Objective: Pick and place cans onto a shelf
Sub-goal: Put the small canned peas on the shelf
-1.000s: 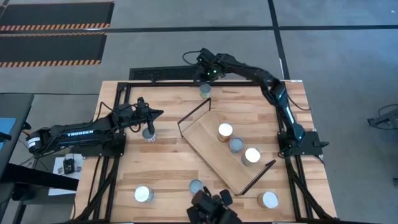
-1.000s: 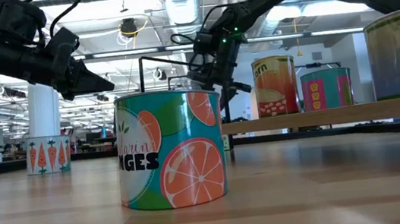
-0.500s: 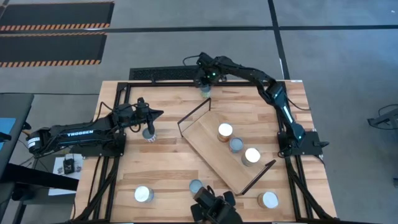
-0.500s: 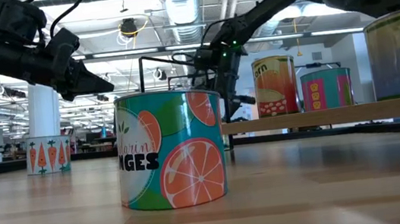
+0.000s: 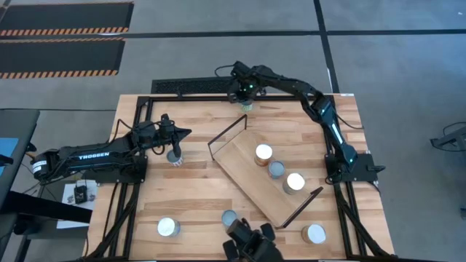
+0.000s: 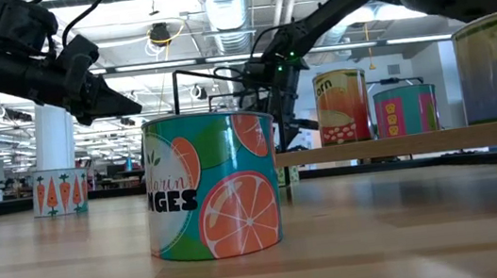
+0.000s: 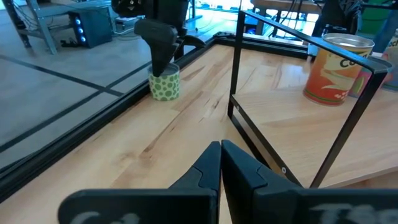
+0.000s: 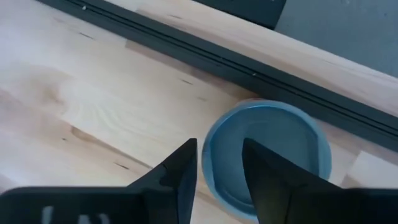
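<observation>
A green-spotted can with a pale-blue top [image 5: 243, 105] stands on the tabletop at the far edge; it also shows in the left wrist view [image 7: 164, 84]. My right gripper [image 8: 219, 165] is open right over it, pointing down. One finger [image 8: 264, 171] is above the can's top [image 8: 280, 146] and the other [image 8: 183, 171] is outside its rim. My left gripper [image 7: 220, 152] is shut and empty, in the air left of the shelf [image 5: 244, 171]. A can [image 5: 175, 156] stands just below it. Three cans [image 5: 276, 169] stand on the pale-wood shelf. My right gripper's fingers come at the green-spotted can from above, on either side of its rim [image 8: 208, 140]. I cannot tell whether they touch it. The can stands upright on the tabletop.
Loose cans stand near the front edge: one at the left [image 5: 168, 227], an orange-patterned one in the middle [image 6: 211, 183] and one at the right [image 5: 314, 233]. The shelf's black wire frames [image 5: 227, 133] rise at both short ends. A black rail [image 8: 186, 46] runs along the far edge.
My right gripper has come down over the green-spotted can at the far edge, and in the high view it now covers most of the can's top. The can has shifted a little to the right.
</observation>
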`<state>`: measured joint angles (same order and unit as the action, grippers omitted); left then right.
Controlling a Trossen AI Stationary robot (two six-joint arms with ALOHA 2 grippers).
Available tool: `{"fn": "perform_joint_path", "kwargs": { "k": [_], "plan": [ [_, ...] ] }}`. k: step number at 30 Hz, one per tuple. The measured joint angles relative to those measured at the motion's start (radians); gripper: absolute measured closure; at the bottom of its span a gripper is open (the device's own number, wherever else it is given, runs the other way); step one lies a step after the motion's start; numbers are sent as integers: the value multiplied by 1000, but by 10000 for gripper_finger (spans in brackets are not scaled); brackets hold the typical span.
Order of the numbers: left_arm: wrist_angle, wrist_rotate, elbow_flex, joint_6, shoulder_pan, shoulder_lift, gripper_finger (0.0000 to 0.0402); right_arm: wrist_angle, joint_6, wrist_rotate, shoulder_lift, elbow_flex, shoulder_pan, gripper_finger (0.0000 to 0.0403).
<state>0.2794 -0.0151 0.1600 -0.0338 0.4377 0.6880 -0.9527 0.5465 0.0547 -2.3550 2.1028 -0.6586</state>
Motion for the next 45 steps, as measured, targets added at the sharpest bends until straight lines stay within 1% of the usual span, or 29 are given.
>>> {"fn": "perform_joint_path", "kwargs": {
  "k": [5, 8, 11, 17, 20, 27, 32, 40, 45],
  "plan": [
    [0, 0, 0, 0, 0, 0, 401, 6, -24, -1, -7, 0, 10, 254],
    [0, 0, 0, 0, 0, 0, 401, 10, -32, -3, -7, 0, 9, 267],
    [0, 0, 0, 0, 0, 0, 401, 9, -41, -5, -7, 0, 9, 296],
    [0, -1, 0, 0, 0, 0, 401, 3, -71, -1, -7, 0, 10, 372],
    [0, -1, 0, 0, 0, 0, 401, 3, -79, -1, -6, 0, 11, 394],
    [0, -1, 0, 0, 0, 0, 401, -3, -76, -5, 37, -1, 10, 378],
    [-1, -2, 0, 0, 0, 0, 401, -4, -76, -38, 82, -1, 16, 388],
    [-1, -2, 0, 0, 0, 0, 401, 0, -76, -56, 218, -1, 23, 384],
    [-2, -2, 0, 0, 0, 0, 401, -11, -92, -92, 317, 0, 35, 389]
  ]
}}
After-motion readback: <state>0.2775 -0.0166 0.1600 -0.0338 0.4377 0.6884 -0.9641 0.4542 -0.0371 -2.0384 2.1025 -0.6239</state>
